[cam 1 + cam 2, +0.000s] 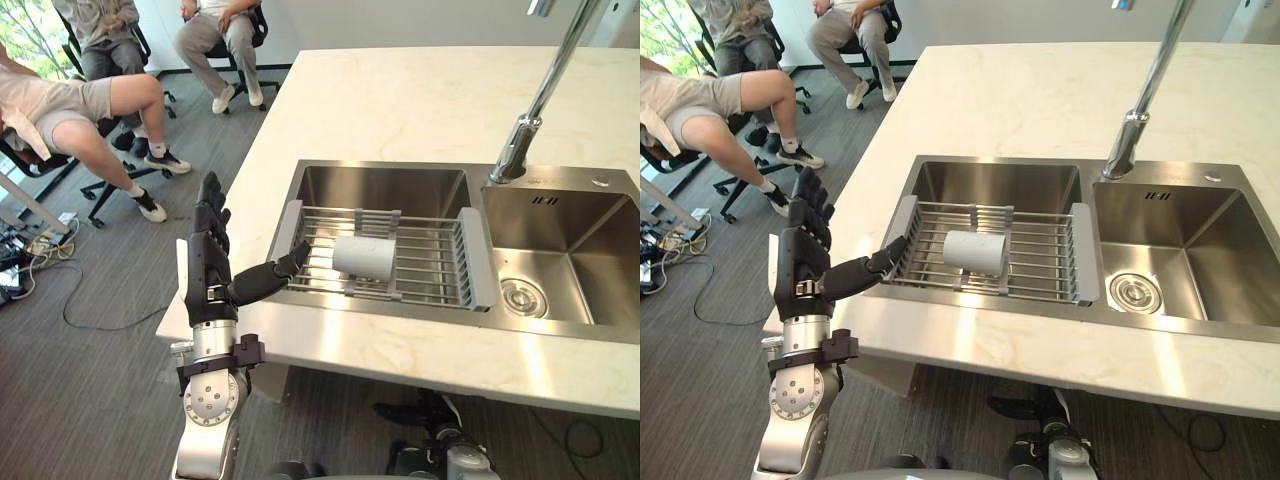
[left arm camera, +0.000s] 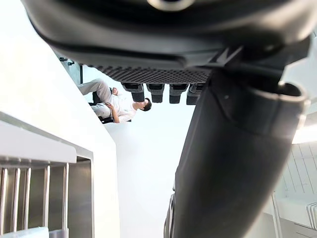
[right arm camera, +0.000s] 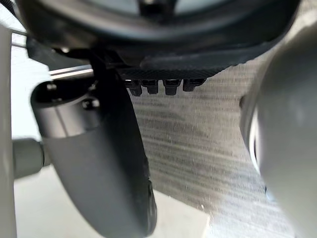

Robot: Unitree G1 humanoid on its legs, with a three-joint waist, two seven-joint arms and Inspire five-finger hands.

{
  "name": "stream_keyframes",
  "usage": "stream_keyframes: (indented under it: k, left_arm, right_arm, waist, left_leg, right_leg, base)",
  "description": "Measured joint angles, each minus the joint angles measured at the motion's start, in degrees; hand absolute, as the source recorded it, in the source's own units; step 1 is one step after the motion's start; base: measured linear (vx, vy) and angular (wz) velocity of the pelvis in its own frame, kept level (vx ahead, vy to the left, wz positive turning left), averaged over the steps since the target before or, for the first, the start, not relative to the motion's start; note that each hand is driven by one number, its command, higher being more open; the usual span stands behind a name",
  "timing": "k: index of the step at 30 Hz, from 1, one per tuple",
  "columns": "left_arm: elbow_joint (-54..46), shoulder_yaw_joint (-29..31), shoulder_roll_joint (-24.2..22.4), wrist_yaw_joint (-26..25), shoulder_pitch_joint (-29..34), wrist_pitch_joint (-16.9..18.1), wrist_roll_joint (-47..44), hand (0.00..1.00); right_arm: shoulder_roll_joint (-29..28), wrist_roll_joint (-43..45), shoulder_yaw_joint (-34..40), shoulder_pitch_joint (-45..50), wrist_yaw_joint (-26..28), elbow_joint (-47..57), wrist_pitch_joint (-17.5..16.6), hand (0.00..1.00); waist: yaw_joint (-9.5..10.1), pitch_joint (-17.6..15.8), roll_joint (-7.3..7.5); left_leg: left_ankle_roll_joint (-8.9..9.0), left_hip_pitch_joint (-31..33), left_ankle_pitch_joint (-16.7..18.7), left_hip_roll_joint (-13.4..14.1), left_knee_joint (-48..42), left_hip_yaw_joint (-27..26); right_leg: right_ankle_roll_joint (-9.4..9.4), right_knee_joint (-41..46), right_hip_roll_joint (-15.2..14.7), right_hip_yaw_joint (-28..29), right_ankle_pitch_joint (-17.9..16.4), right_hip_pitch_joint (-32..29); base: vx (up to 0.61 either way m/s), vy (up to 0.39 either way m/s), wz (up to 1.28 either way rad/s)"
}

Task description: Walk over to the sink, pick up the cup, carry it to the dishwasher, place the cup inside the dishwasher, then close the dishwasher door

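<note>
Marble counter (image 1: 400,100), steel sink (image 1: 560,230). White cup (image 1: 364,257) lies sideways on the wire rack (image 1: 430,280) over the left basin. Likely light, rigid, slick and breakable: wrap its barrel. Left hand (image 1: 210,270) upright at the counter edge, fingers straight, thumb toward rack, empty. Right hand (image 3: 99,163) over floor, seemingly relaxed.

Countertop (image 1: 420,100) is creamy white marble with faint tan veining. Sink (image 1: 600,230) and faucet (image 1: 547,90) are both shiny silver steel. The rack (image 1: 478,262) is silver wire with light grey ends. Cup (image 1: 364,257) is a plain pale grey-white. Floor (image 1: 110,290) is dark grey carpet with thin stripes. Left hand (image 1: 207,275) is matte black.
</note>
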State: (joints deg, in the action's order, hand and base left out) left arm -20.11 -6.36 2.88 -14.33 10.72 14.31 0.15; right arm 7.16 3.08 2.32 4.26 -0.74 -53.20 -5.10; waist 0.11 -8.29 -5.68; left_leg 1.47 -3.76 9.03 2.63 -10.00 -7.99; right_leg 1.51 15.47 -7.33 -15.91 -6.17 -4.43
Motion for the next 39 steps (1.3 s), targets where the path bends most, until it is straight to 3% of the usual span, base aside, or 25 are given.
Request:
stream_keyframes:
  k: [3, 5, 8, 10, 11, 12, 14, 19, 39]
  left_arm:
    - [0.0, -1.2, 0.7, 1.0, -1.4, 0.1, 0.0, 1.0]
    - [1.0, -1.5, 1.3, 1.5, -2.2, -0.1, -0.1, 1.0]
    - [2.7, -1.6, 1.7, 1.7, -2.5, -0.2, -0.3, 1.0]
    - [2.7, -1.7, 2.1, 1.7, -2.8, -0.1, -0.3, 1.0]
    - [2.7, -1.7, 2.4, 1.7, -3.3, -0.1, -0.2, 1.0]
    - [2.7, -1.6, 2.7, 1.7, -3.4, -0.1, -0.2, 1.0]
    - [2.7, -1.1, 4.1, 1.4, -3.5, -0.2, -0.2, 1.0]
    - [2.8, -1.8, 5.0, 1.7, -3.5, -0.6, 0.0, 1.0]
    - [14.6, -8.0, 12.1, 7.3, -7.0, -2.9, 15.0, 1.0]
  right_arm:
    - [0.4, 0.4, 0.4, 1.0, -0.5, 0.0, 0.1, 1.0]
    - [0.2, 0.8, 0.6, 1.2, -0.6, 0.0, 0.1, 1.0]
    - [0.1, 2.0, -0.5, 2.4, -0.5, 0.0, 0.0, 1.0]
    - [0.4, 2.2, -0.4, 2.3, -0.8, -0.1, 0.0, 1.0]
    - [1.0, 2.3, -0.5, 2.1, -0.6, -0.1, 0.0, 1.0]
    - [1.1, 2.3, -0.5, 1.9, -0.7, -0.3, 0.1, 1.0]
    - [-0.3, 2.3, -0.6, 2.1, -0.5, 0.1, 0.1, 1.0]
    - [-0.6, 2.2, -0.6, 3.0, -0.3, 0.1, 0.1, 1.0]
    - [-0.5, 2.1, -1.6, 2.5, 0.8, -0.3, 0.1, 1.0]
  waist:
    - [0.21, 0.2, -0.16]
    - [0.26, -0.1, 0.43]
    - [1.97, -0.5, 0.97]
    - [2.31, -0.1, 0.34]
    - [2.34, 0.4, -0.78]
    - [2.4, 0.7, -0.91]
    - [2.46, 1.4, 1.08]
    - [2.66, 1.4, 1.94]
    - [0.81, 2.6, 1.8]
  left_leg:
    - [0.49, 0.5, -0.3, 0.9, -0.5, 1.3]
    - [1.01, 3.7, 0.0, 1.4, -7.2, 3.0]
    - [3.34, 8.1, 2.3, 3.2, -21.2, 3.2]
    - [2.77, 10.2, 3.8, 2.9, -18.5, 4.4]
    - [1.68, 10.8, -1.0, 2.8, -9.8, 6.3]
    - [1.02, 10.4, -0.8, 2.9, -8.9, 6.1]
    - [-0.02, 9.4, -2.3, 1.9, -5.2, 4.8]
    - [-0.93, 4.0, -6.7, -0.8, 4.4, 2.7]
    - [-1.37, 3.8, -10.3, -1.7, 10.4, 3.4]
  right_leg:
    - [-0.4, -2.7, 1.3, -1.5, 0.2, 1.7]
    - [-0.91, -5.2, 1.4, -3.0, 0.6, 3.8]
    - [-1.5, -9.9, 2.6, -3.9, 1.9, 9.7]
    - [-1.54, -10.2, 2.9, -3.7, 1.8, 10.2]
    - [-1.29, -10.1, 4.1, -3.2, 1.6, 9.9]
    - [-1.01, -10.0, 4.3, -2.7, 1.4, 9.7]
    - [-0.9, -9.8, 3.6, -0.3, 1.5, 8.2]
    - [-0.33, -11.0, 1.7, 1.9, 1.9, 8.3]
    - [-0.53, -19.5, 2.6, 1.2, 6.8, 9.5]
  base:
    - [0.1, -0.105, 0.24]
    - [0.07, -0.115, 0.35]
    - [0.07, -0.051, 0.09]
    - [0.04, 0.046, -0.09]
    - [0.03, 0.086, -0.13]
    - [0.04, 0.097, -0.2]
    - [0.05, 0.065, -0.18]
    - [0.05, 0.047, -0.16]
    - [-0.01, 0.001, 0.01]
